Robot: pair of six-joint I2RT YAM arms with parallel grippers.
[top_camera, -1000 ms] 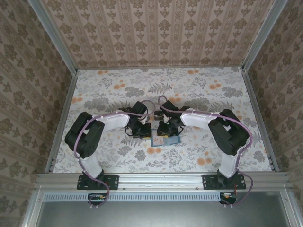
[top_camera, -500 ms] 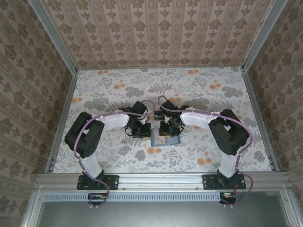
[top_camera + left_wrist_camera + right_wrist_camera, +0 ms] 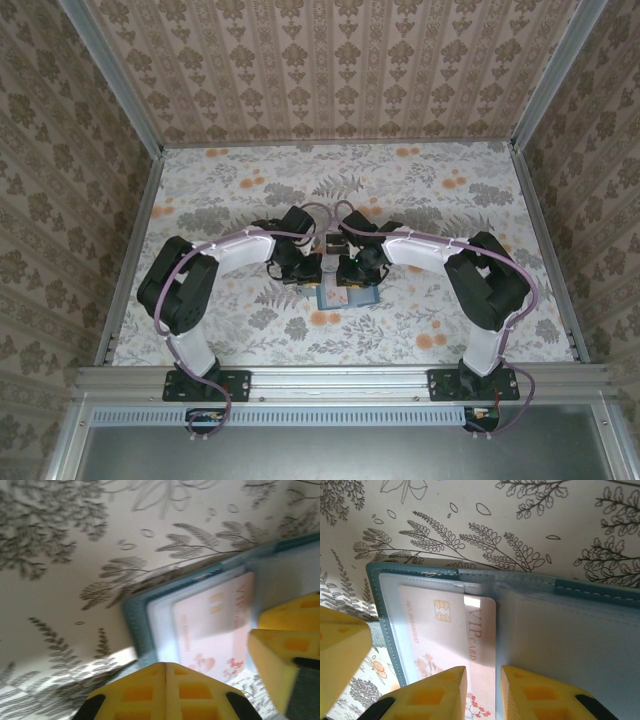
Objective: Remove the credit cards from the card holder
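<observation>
The teal card holder lies open on the floral table, between the two grippers. A pale pink credit card with a gold chip and "VIP CARD" lettering sits in its left clear slot, its right strip sticking out of the pocket. My right gripper hovers over that strip with a narrow gap between its yellow fingers, and the card lies flat under the gap. My left gripper is shut with nothing in it, at the holder's left edge beside the card. The right gripper's fingers show at the right of the left wrist view.
A small boxy object sits just beyond the grippers, between the two forearms. Patterned walls and metal rails enclose the table on three sides. Both arms crowd the centre.
The left gripper has shifted a little farther and up. The right gripper and the holder have hardly moved.
</observation>
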